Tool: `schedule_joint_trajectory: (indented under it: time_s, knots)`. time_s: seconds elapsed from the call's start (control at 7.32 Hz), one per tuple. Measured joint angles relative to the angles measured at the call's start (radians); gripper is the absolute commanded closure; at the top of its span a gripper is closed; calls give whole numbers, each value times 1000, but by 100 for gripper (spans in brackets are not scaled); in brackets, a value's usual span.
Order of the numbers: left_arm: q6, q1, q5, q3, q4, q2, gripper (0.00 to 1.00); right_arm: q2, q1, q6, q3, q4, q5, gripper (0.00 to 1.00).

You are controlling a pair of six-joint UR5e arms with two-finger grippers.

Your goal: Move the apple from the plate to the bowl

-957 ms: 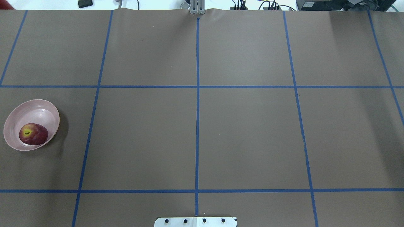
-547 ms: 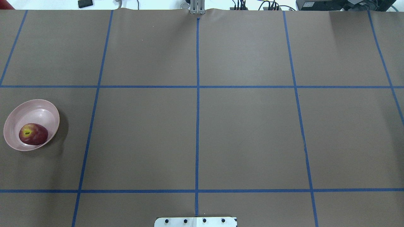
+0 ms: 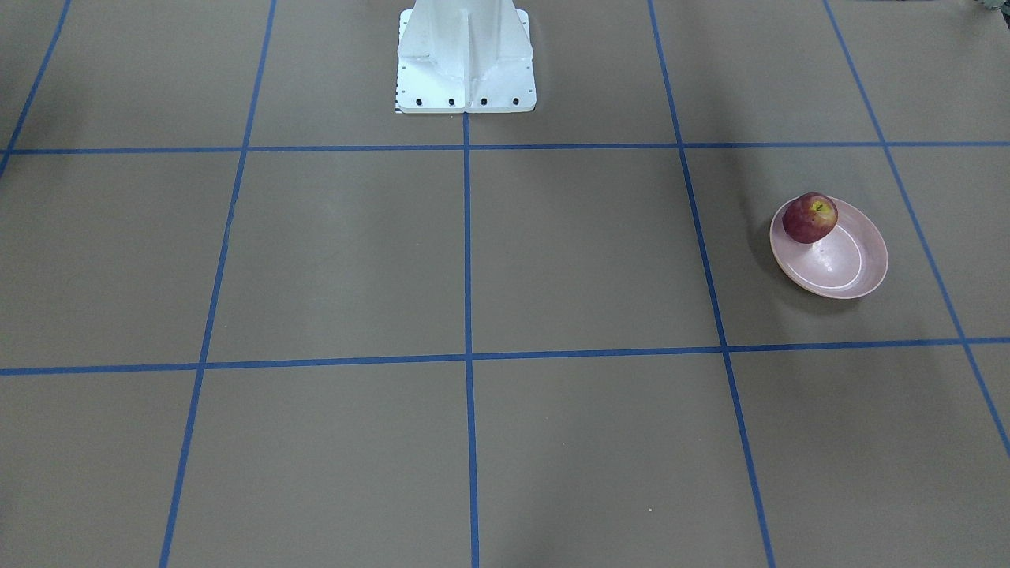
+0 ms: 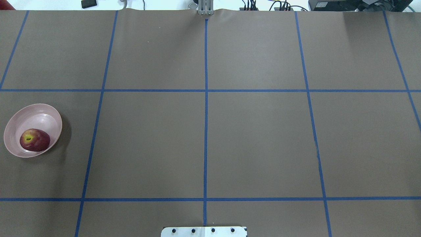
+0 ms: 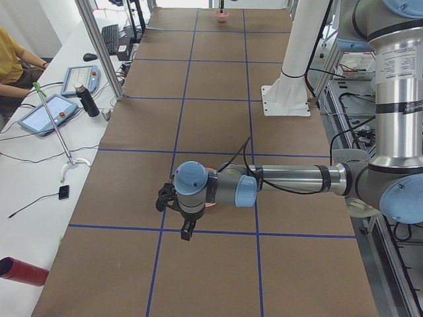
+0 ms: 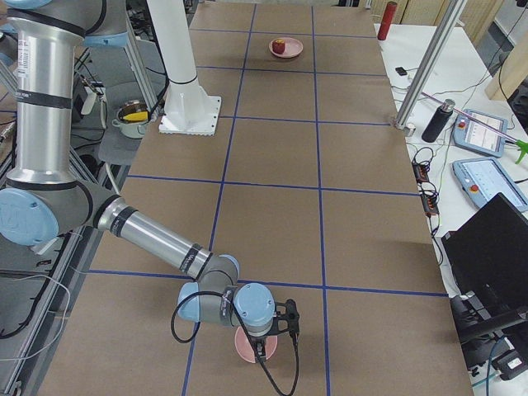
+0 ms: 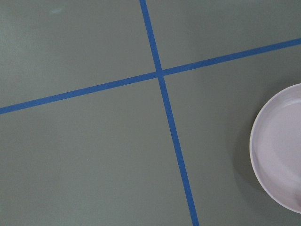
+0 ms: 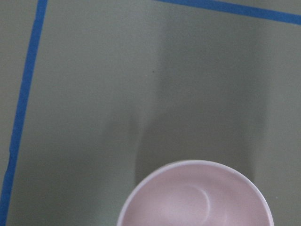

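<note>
The dark red apple lies in the wide pink plate at the table's far left in the overhead view, against the plate's near rim. The front view shows apple and plate too. The small pink bowl is empty under my right wrist camera; it also shows in the exterior right view and far off in the exterior left view. My left gripper hangs high near the plate. My right gripper hangs over the bowl. I cannot tell whether either is open or shut.
The brown table cover carries a blue tape grid. The white robot base stands at the table's near middle edge. The left wrist view shows a part of the plate's rim at its right edge. Tablets and a bottle lie on the side bench.
</note>
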Motion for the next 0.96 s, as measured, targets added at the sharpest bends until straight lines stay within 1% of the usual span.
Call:
schedule_joint_trajectory:
  time_s: [0.27,0.41,0.55,0.68,0.96]
  knots:
    - [0,0,0,0,0,0,2,33,23,-13,-83,3,2,16]
    - [0,0,0,0,0,0,2,41,26,-11,-108,5,2,33]
    - [0,0,0,0,0,0,2,47,26,-4,-123,5,2,73]
    - [0,0,0,0,0,0,2,51,27,2,-132,5,2,100]
    - [0,0,0,0,0,0,2,53,27,7,-149,6,-1,100]
